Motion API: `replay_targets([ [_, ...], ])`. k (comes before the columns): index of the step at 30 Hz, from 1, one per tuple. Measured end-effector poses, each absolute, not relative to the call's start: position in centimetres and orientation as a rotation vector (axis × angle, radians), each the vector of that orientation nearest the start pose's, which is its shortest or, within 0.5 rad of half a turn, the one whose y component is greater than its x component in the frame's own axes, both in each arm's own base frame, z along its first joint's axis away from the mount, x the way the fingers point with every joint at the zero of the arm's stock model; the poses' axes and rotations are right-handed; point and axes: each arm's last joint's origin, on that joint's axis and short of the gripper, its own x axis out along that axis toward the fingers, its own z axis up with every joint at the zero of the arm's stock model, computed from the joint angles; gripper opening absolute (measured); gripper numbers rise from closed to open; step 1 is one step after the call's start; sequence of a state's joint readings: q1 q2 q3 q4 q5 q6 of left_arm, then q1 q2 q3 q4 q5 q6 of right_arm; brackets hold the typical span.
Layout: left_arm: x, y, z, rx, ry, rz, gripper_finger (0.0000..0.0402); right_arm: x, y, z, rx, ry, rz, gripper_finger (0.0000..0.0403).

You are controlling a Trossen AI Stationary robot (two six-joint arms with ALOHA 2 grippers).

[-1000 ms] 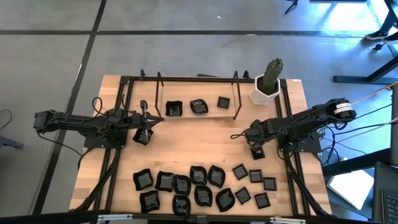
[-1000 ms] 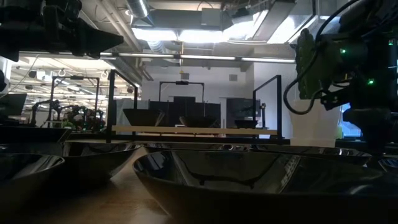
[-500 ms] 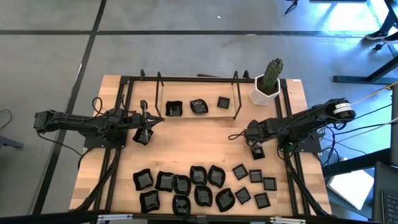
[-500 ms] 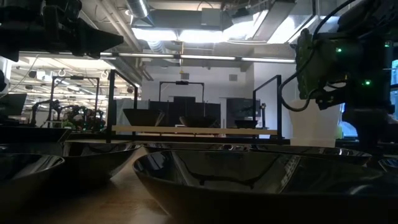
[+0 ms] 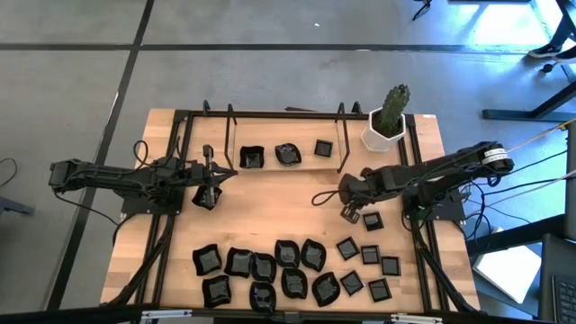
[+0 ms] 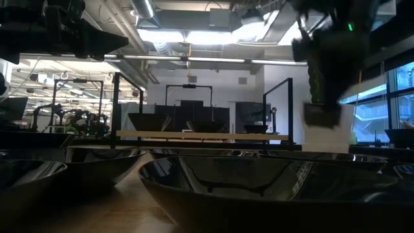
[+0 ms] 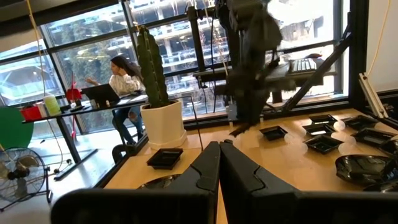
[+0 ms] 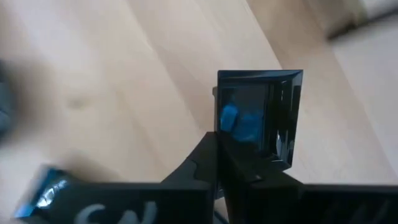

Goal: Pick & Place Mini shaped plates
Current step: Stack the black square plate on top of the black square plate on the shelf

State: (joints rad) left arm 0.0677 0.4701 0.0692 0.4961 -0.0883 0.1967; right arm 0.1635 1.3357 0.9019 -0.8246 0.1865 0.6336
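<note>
- One small square plate (image 8: 260, 115) is hanging clamped in the right gripper (image 5: 351, 211), clear of the table (image 5: 270, 202).
- Rack (image 5: 283, 155) is lying toward eleven o'clock of it, three plates already resting there.
- Left gripper (image 5: 205, 196), fingers together and holding nothing, is waiting nearer the rack, at its eight o'clock.
- Many loose plates (image 5: 288, 270) are sitting at six o'clock.

You see glossy black mini shaped plates (image 5: 288, 270) clustered along the table's near edge: wavy-edged and leaf-like ones toward the left, small flat squares (image 5: 370, 256) toward the right. Three more (image 5: 286, 153) sit in a row inside the far rack. One flat square plate (image 8: 261, 115) is lifted clear of the wood, tilted
</note>
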Motion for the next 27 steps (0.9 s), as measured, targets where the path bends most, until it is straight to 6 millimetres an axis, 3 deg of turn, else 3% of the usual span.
replay_targets([
  [7,12.9,1.1,19.2,0.195,-0.080,0.165,0.0006,26.0,4.1,27.9,0.271,1.012,-0.291,0.0006],
  [14,12.9,1.1,19.2,0.195,-0.081,0.164,0.0006,30.1,1.8,32.3,0.070,1.003,-0.368,0.0012],
  [20,12.9,1.1,19.2,0.195,-0.081,0.165,0.0006,34.5,-1.6,32.7,-0.159,1.113,-0.376,0.0014],
  [23,12.9,1.1,19.2,0.195,-0.080,0.164,0.0006,35.8,-3.6,31.2,-0.254,1.192,-0.342,0.0015],
  [27,12.9,1.1,19.1,0.195,-0.074,0.163,0.0006,35.8,-6.6,28.8,-0.252,1.303,-0.369,0.0015],
])
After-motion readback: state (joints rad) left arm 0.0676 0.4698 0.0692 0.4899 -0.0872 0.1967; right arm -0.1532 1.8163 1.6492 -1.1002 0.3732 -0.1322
